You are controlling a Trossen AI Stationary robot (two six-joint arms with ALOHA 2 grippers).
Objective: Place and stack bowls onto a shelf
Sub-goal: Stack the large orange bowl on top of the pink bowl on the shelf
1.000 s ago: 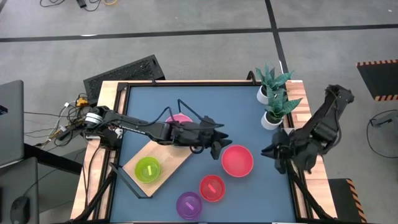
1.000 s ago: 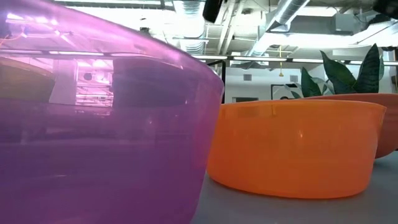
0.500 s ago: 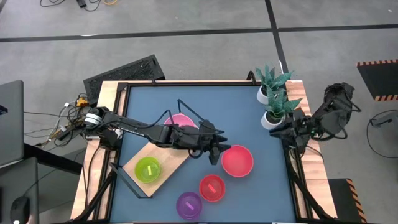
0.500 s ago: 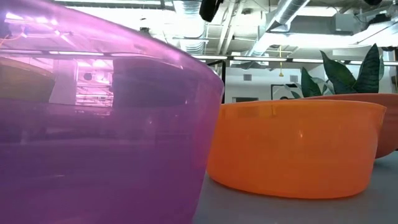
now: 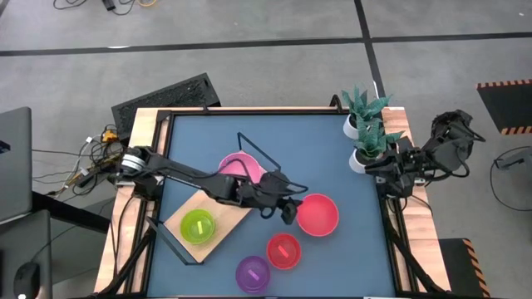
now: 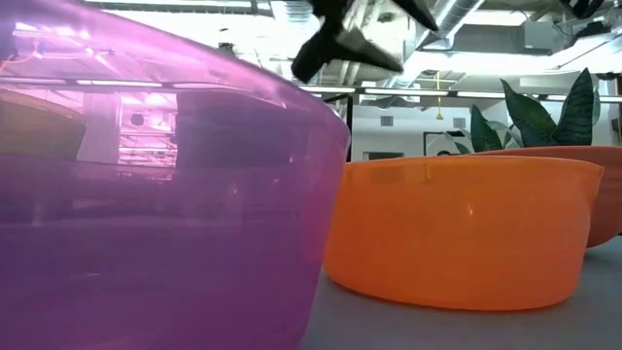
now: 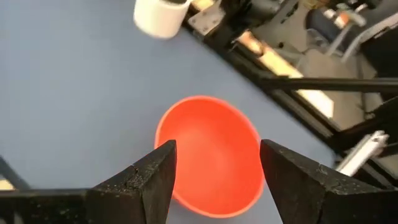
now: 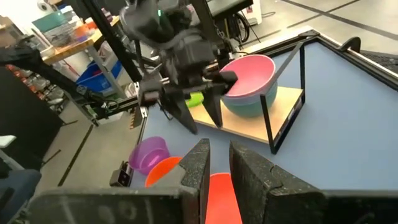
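The large red bowl [image 5: 317,213] [image 7: 211,155] rests on the blue tabletop right of the shelf [image 5: 224,223]. My left gripper [image 5: 287,208] [image 7: 217,168] hangs open well above the bowl's left side, touching nothing. On the shelf a pink bowl [image 5: 239,164] [image 8: 252,71] is nested in a blue one [image 8: 245,106], and a lime green bowl [image 5: 198,226] sits at the shelf's near end. A small red bowl [image 5: 283,251] and a purple bowl [image 5: 253,273] stand near the front edge. My right gripper [image 5: 376,166] [image 8: 221,165] waits at the right edge, narrowly open and empty.
Two white plant pots [image 5: 356,126] [image 5: 362,159] stand at the far right, next to my right arm. The shelf's thin black wire frame [image 5: 249,145] rises over the pink bowl. Bare blue tabletop lies between the large red bowl and the far edge.
My left gripper has sunk and tipped downward toward the large red bowl, coming into the top of the low view. My right arm has drawn back from the red bowl toward the table's right and far edge, beside the plant pots. No bowl has moved.
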